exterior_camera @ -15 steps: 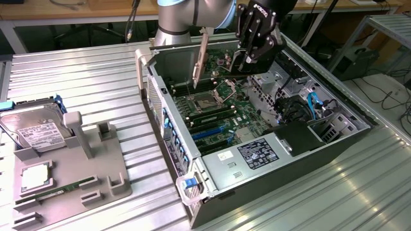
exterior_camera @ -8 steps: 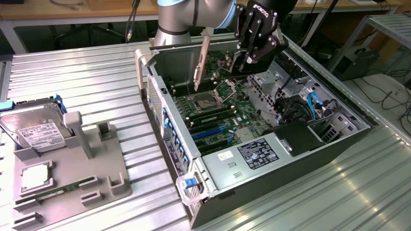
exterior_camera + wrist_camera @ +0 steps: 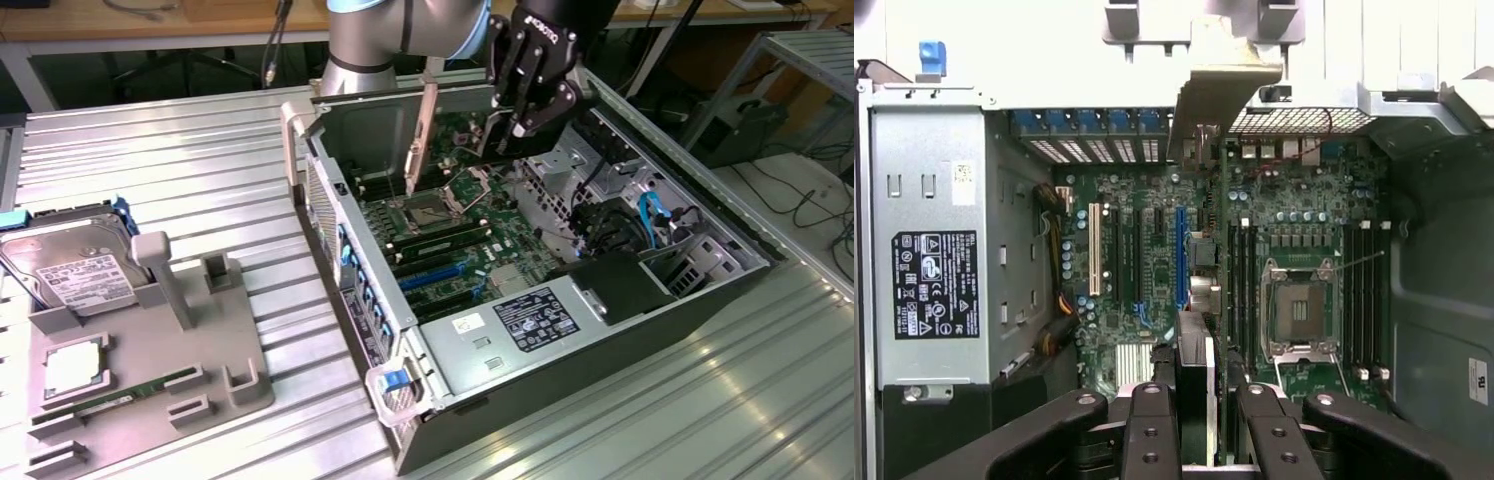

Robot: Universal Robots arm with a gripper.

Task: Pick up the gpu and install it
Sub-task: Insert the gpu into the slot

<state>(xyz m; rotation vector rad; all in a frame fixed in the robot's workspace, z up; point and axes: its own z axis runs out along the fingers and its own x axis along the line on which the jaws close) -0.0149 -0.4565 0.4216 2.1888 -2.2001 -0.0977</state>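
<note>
Black two-fingered gripper (image 3: 1199,420) clamped on thin, dark, edge-on gpu (image 3: 1194,375). Held vertical above green motherboard (image 3: 1154,250) inside open grey computer case (image 3: 441,355), presumably for slot alignment.

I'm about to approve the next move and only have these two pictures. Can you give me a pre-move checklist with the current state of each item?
1. GPU in gripper: ok, held edge-on between the fingers.
2. Card over the open case: ok, above the motherboard.
3. Card lined up with the blue slot: cannot tell.
4. Slot free of cables: ok.
5. Bracket matched to the rear opening: cannot tell.
6. Hard drive out of the way: ok, on the holder outside the case.
</note>
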